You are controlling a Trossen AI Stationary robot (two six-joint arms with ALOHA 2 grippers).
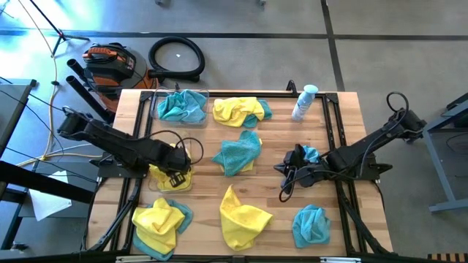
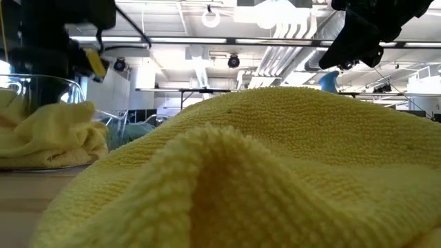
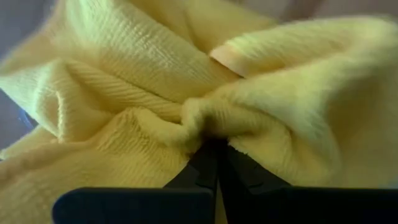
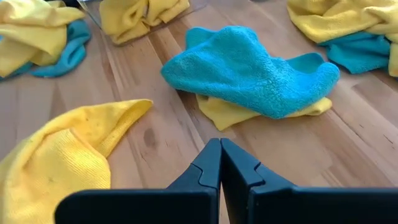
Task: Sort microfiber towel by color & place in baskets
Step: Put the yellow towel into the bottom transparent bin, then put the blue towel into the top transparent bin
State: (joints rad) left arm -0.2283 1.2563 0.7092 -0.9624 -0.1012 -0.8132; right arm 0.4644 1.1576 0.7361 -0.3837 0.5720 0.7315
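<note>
Left gripper sits over the clear basket at the left-middle of the table, its dark fingers pressed together on a fold of yellow towel; in the left wrist view we see cloth bunched right at the fingertips and filling the frame. From above, that yellow towel lies inside this basket under the gripper.

Right gripper hangs above the table at right of centre. Its wrist view shows the fingers together with nothing between them. In the high view a bit of teal cloth shows just beside the gripper; we cannot tell whether it is touching.

Second basket stands at the far left corner with a teal towel in it.

Loose on the wood we note:
- yellow towel over a teal one, far middle
- teal towel with yellow peeking under, centre; same pair in the right wrist view
- large yellow towel, near middle, which fills the low view
- yellow-and-teal heap, near left
- teal towel, near right

White-and-blue bottle stands at the far right, apart from the cloths.
</note>
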